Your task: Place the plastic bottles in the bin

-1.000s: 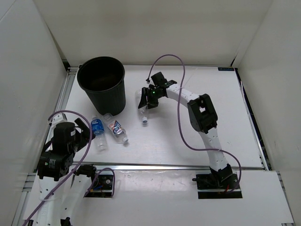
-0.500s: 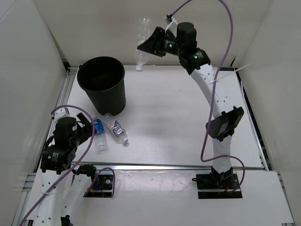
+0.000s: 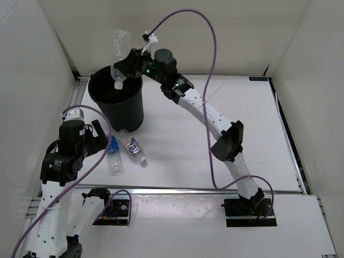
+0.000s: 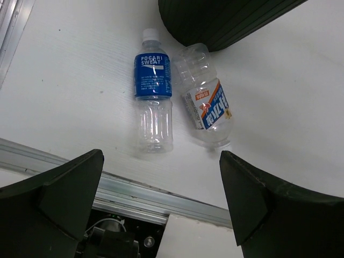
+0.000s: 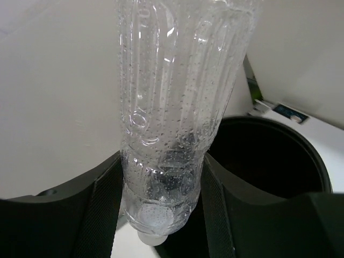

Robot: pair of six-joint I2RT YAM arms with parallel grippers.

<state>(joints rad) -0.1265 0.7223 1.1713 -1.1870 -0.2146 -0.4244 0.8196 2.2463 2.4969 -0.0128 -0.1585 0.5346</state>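
Observation:
My right gripper (image 3: 124,65) is shut on the plain clear bottle (image 3: 119,54), held cap down above the black bin (image 3: 119,102); in the right wrist view the bottle (image 5: 172,107) sits between both fingers over the bin's rim (image 5: 301,156). The blue-label bottle (image 3: 112,151) and the red-white-blue label bottle (image 3: 133,146) lie on the table in front of the bin; they also show in the left wrist view (image 4: 153,97) (image 4: 207,102). My left gripper (image 3: 101,138) is open and empty, above and just left of them. The orange bottle is out of view.
White walls enclose the table on the left, back and right. An aluminium rail (image 4: 107,188) runs along the table's near edge. Purple cables loop above both arms.
My right arm has carried the clear bottle leftward from beside the bin to above its mouth. My left gripper has moved only slightly, still near the two lying bottles.

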